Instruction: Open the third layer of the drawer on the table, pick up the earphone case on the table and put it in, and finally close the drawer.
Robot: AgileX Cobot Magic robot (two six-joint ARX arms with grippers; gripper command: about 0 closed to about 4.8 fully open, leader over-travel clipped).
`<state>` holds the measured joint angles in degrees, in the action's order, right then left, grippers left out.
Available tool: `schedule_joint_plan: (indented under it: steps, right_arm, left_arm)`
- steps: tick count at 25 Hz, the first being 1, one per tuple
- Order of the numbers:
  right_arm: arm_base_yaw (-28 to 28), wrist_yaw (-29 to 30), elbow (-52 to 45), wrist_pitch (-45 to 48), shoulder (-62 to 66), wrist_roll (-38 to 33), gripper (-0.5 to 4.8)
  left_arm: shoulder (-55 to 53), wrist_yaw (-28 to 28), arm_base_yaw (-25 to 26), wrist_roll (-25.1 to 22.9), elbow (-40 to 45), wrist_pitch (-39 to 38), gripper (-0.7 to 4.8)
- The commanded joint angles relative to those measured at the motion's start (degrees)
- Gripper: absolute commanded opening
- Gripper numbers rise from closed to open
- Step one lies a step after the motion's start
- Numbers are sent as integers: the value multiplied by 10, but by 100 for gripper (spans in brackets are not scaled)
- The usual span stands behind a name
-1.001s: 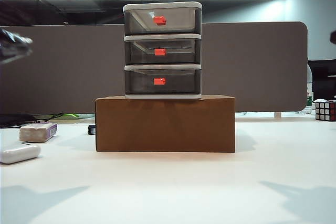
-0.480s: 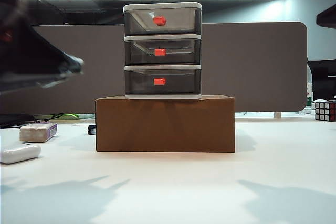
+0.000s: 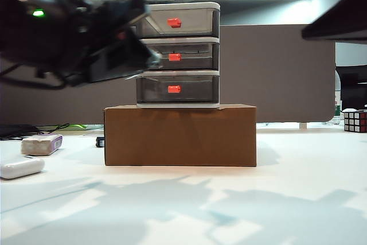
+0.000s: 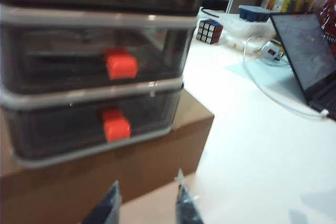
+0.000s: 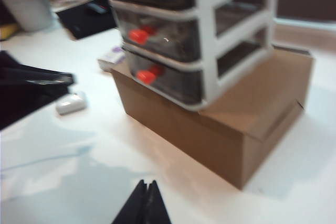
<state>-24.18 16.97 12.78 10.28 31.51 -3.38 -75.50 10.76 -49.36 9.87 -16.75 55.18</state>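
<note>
I have the drawer (image 3: 178,54) standing on a brown box (image 3: 180,135) in the middle of the table (image 3: 298,199). All three layers sit flush in the white frame, and the third layer (image 3: 178,89), the lowest, is shut with its red handle (image 3: 174,89) facing me.

My left gripper (image 4: 144,203) hangs in the air in front of the drawer, at its upper left in the exterior view, dark and blurred there. On its wrist camera I see the two fingertips (image 4: 107,205) standing apart with a clear gap between them and nothing in it; they point toward the box front just under the third layer, touching neither.

My right gripper (image 5: 146,200) is up off the table to the right of the drawer; in the exterior view only a dark piece of that arm shows at the top right corner. On its wrist camera the two tips lie pressed together, holding nothing.

The case (image 3: 21,167) lies flat on the table at the far left, well apart from the drawer and from both grippers. A beige block (image 3: 41,144) with a purple label sits just behind it. A puzzle cube (image 3: 355,120) stands at the far right edge.
</note>
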Motion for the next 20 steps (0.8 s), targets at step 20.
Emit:
schedule_joint_plan:
  steps: [20]
  right_arm:
    - [-7, 27, 12, 75, 66, 5, -5]
  left_arm:
    - [-235, 259, -51, -2, -160, 37, 158]
